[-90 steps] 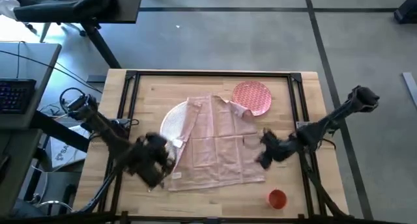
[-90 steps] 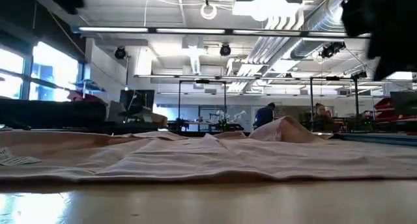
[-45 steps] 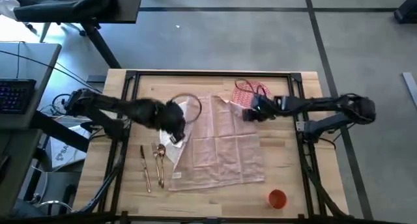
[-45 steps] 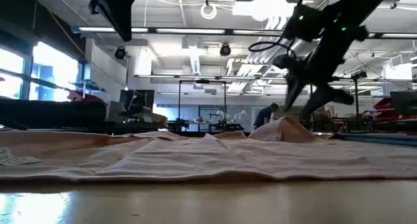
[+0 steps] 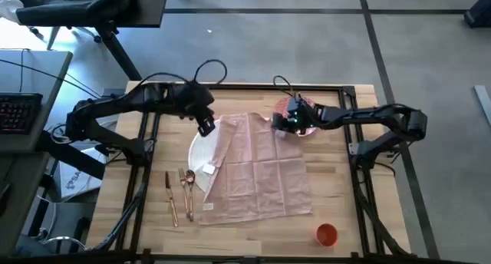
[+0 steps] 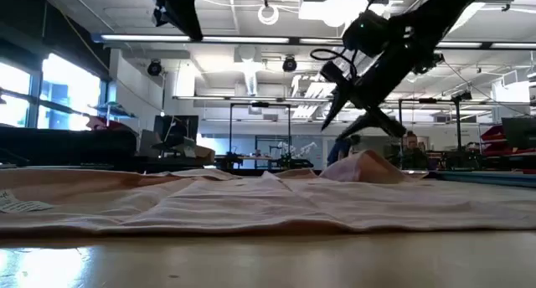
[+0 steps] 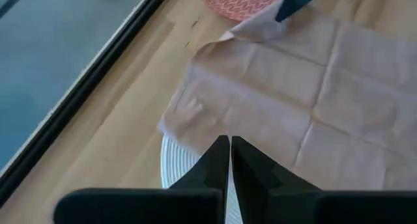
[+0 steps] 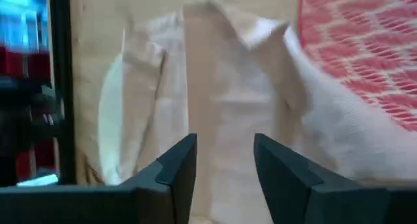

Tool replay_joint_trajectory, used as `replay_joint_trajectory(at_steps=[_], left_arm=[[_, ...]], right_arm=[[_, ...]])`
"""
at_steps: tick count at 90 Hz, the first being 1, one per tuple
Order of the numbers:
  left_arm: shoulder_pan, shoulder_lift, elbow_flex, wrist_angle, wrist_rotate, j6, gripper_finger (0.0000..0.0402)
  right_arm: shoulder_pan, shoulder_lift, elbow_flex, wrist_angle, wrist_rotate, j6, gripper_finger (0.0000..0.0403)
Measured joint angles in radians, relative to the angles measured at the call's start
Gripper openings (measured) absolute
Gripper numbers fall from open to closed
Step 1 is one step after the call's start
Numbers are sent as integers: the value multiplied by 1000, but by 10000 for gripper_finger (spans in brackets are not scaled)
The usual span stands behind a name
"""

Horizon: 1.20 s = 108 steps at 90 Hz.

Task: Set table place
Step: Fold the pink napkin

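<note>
My left end effector (image 5: 205,127) hangs above the far left corner of the pale pink napkin (image 5: 257,168), its two fingers (image 7: 220,160) pressed together with nothing between them. My right end effector (image 5: 285,123) reaches in over the napkin's far right corner, beside the pink patterned plate (image 5: 301,110); its fingers (image 8: 177,164) stand apart and hold nothing. The napkin lies spread across the middle of the desk (image 5: 345,179), rumpled along its far edge, where one corner rides up onto the near rim of the patterned plate. The large white plate (image 5: 201,151) sits under the napkin's left side, only its left rim showing. To the left of that plate, three gold-coloured pieces of cutlery (image 5: 182,193) lie side by side on the bare wood, well clear of both arms. The small orange cup (image 5: 327,234) stands upright near the front right edge of the desk, apart from everything else.
</note>
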State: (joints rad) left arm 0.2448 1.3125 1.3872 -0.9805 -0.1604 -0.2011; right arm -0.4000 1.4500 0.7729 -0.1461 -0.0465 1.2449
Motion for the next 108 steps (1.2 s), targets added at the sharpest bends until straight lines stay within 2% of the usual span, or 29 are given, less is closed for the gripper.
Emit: replay_joint_trajectory(at_steps=[5,9,21,26,36,47,54,64,83,97,108], left_arm=[[16,14,0,4,8,23,0],[25,24,0,5,19,29,0],[47,45,0,6,64,47,0],[51,52,0,6,72,52,0],[56,66,0,13,71,76,0],[67,83,0,18,70,84,0],[72,96,0,22,76,104,0],[83,100,0,28,88,135,0],[105,99,0,63,127,150,0],[118,99,0,66,129,169,0],[129,99,0,64,127,169,0]], right_arm=[[-15,-7,5,-34,33,4,116],[-35,-10,13,-40,10,-15,114],[-64,-19,53,-101,-256,-166,112],[-45,-20,68,-220,-303,-169,112],[9,-14,64,-365,-171,-100,112],[28,-3,17,-299,-62,-32,112],[26,-1,-7,-226,-15,-12,112],[5,16,-21,-224,31,33,112],[-26,64,-22,-83,-14,9,112],[-33,116,-22,7,-65,59,112],[-46,110,-22,109,-79,113,112]])
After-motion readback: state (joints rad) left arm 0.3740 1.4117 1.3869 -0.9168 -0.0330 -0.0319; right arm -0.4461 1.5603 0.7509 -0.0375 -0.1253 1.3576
